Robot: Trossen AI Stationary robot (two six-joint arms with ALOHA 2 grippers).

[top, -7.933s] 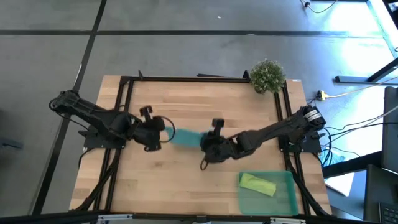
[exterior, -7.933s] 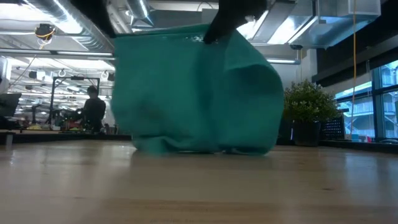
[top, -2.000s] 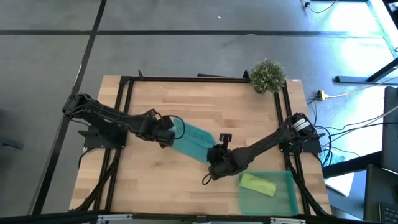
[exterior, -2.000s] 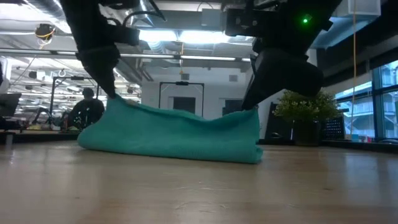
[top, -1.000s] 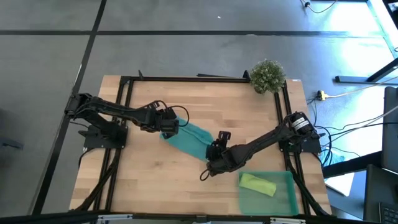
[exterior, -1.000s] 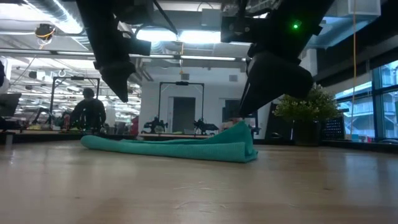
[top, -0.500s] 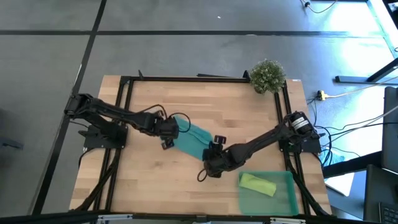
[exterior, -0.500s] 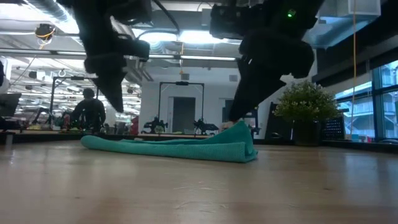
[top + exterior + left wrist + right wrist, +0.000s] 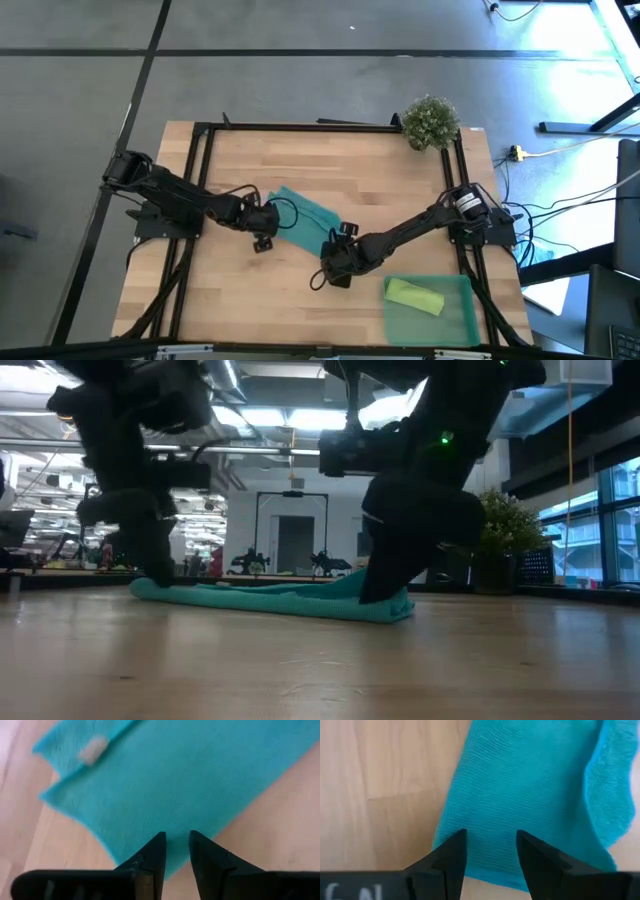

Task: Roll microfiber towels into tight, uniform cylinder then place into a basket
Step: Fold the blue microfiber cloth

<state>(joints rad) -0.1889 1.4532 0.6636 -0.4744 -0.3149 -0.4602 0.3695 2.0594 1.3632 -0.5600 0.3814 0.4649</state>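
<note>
Teal towel (image 9: 303,222) — lies flat as a folded strip on the tabletop (image 9: 330,160), near its middle. Long axis runs diagonally in the high view, from the far-left end by the left hand (image 9: 268,228) to the near-right end by the right hand (image 9: 333,262).

Green towel (image 9: 414,295) — rolled, lying inside the basket (image 9: 465,318) at the near right corner of the tabletop; seen only from above.

Left hand — at the towel's left end, low over the wood. Its wrist view alone shows the fingers (image 9: 155,851) slightly parted, nothing between them, tips at the towel's edge, and a small pale tag (image 9: 93,749) on the cloth.

Right hand — at the towel's opposite end. Its wrist view shows the fingers (image 9: 452,851) spread apart over the cloth, gripping nothing.

Low view only — the towel (image 9: 270,600) reads as a thin, flat band with a small raised fold at its right end; both arms come down onto it.

Plant (image 9: 430,122) — far right corner, well apart from the towel.
</note>
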